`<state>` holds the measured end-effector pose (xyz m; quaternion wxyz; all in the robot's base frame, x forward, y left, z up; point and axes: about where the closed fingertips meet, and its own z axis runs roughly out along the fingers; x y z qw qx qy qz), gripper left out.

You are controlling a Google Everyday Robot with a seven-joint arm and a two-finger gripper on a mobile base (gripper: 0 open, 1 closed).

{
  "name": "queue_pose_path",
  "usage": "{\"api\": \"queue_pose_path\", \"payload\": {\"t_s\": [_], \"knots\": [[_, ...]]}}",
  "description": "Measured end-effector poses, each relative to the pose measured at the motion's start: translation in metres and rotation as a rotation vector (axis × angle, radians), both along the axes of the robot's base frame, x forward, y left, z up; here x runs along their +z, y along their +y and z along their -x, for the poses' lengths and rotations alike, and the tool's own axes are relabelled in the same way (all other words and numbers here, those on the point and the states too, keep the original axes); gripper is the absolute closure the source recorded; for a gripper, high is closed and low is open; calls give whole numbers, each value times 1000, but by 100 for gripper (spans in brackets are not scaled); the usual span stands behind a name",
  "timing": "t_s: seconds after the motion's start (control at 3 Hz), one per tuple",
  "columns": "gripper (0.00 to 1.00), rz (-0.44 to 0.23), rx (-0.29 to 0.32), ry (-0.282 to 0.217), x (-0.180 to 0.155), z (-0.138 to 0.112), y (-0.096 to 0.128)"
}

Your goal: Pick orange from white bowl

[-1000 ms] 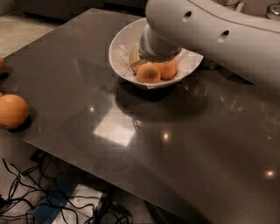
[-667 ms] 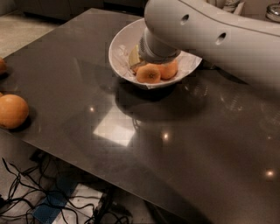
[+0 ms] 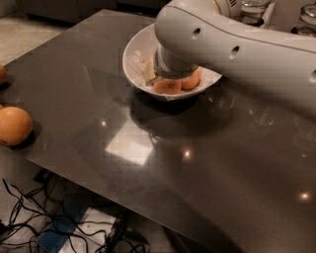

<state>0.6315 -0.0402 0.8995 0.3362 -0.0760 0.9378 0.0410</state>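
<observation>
**Tool (image 3: 172, 75) down in the white bowl (image 3: 132, 55), right above its oranges (image 3: 168, 87)**

A loose orange (image 3: 14, 125) lies at the left edge of the dark tabletop (image 3: 148, 163), well apart from the bowl. In the bowl, the oranges sit touching each other against the near rim. The tool is hidden under the thick white arm (image 3: 237, 44), part open, and I cannot tell whether it holds anything. Glass jars (image 3: 307, 15) stand far right.
</observation>
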Motion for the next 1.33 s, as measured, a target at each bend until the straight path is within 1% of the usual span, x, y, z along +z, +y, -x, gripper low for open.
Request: {"api": "queue_pose_path", "payload": {"t_s": [0.67, 1.0, 1.33], "knots": [[33, 41, -47, 23, -22, -14, -3], [34, 50, -57, 29, -25, -16, -3], [53, 55, -60, 36, -26, -17, -3]]}}
